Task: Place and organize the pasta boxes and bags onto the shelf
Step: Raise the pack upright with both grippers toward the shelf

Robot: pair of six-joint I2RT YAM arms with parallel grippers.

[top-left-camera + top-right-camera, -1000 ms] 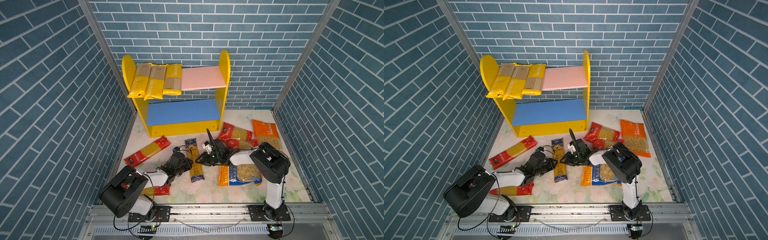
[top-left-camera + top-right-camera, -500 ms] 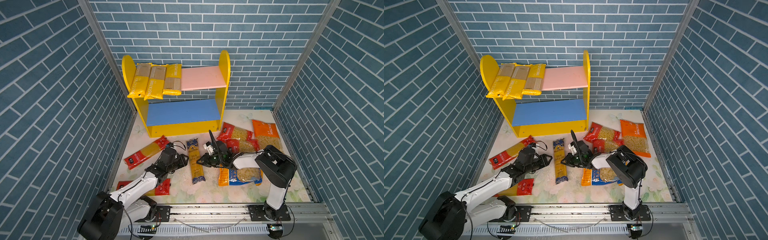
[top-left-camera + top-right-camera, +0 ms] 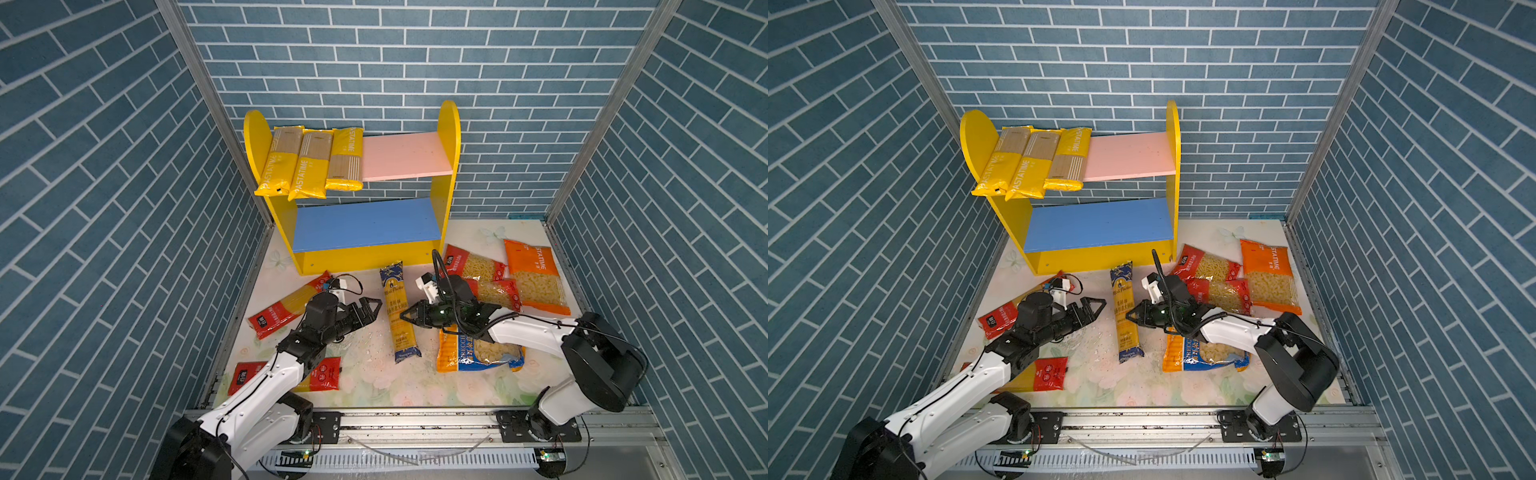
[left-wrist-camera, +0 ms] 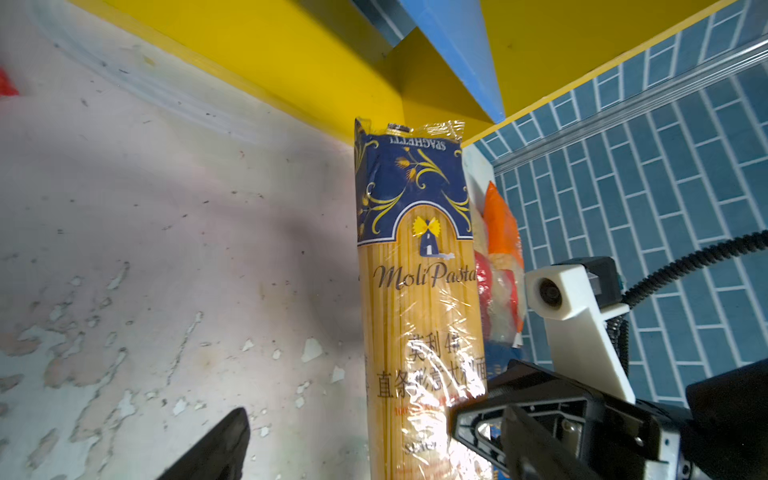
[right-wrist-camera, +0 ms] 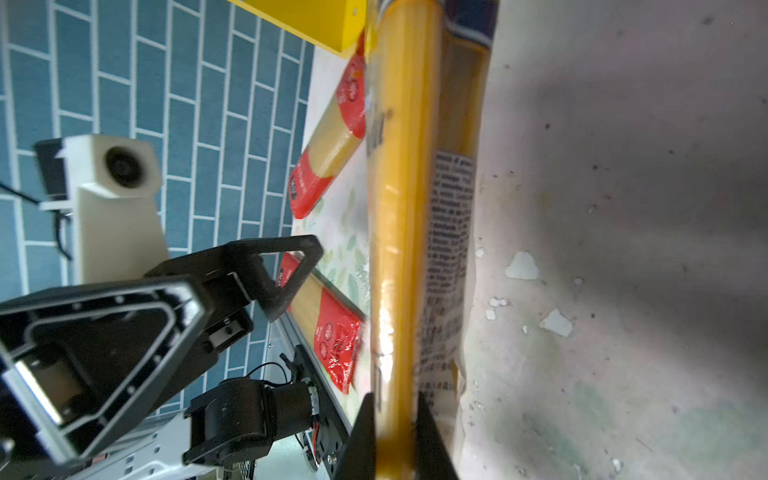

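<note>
Three of ten packs shelved, seven left to shelve

Done: three yellow PASTATIME spaghetti packs [image 3: 309, 164], side by side at the left end of the pink upper board [image 3: 405, 156] of the shelf [image 3: 451, 137], upper middle of both top views, front ends overhanging. Blue lower board [image 3: 365, 224] bare. Judged roughly a third through.

Left to shelve, all but the held dark blue pack on the floral mat [image 3: 374, 386] in the lower half of the frame:
- One dark blue spaghetti pack [image 3: 398, 311], centre of frame, lengthwise toward the shelf, far end near the yellow base strip [image 3: 361, 259].
- Two red spaghetti packs [image 3: 286, 305]: first slanted at centre left; second red pack [image 3: 326, 374] at lower left, partly under the left arm [image 3: 270, 374].
- Two red short-pasta bags [image 3: 473, 264], right of centre; lower red bag [image 3: 496, 293] overlapping the upper.
- One orange short-pasta bag [image 3: 536, 276], far right of the mat.
- One blue-orange short-pasta bag [image 3: 478, 353], lower right of centre, partly under the right arm [image 3: 523, 332].

Tools, two:
- Left gripper [image 3: 375, 311], just left of the dark blue pack, jaws spread wide, holding nothing.
- Right gripper [image 3: 404, 316], at that pack's right edge, jaws pinched together on its long side, as seen in the right wrist view. Pack lifted off the mat.
</note>
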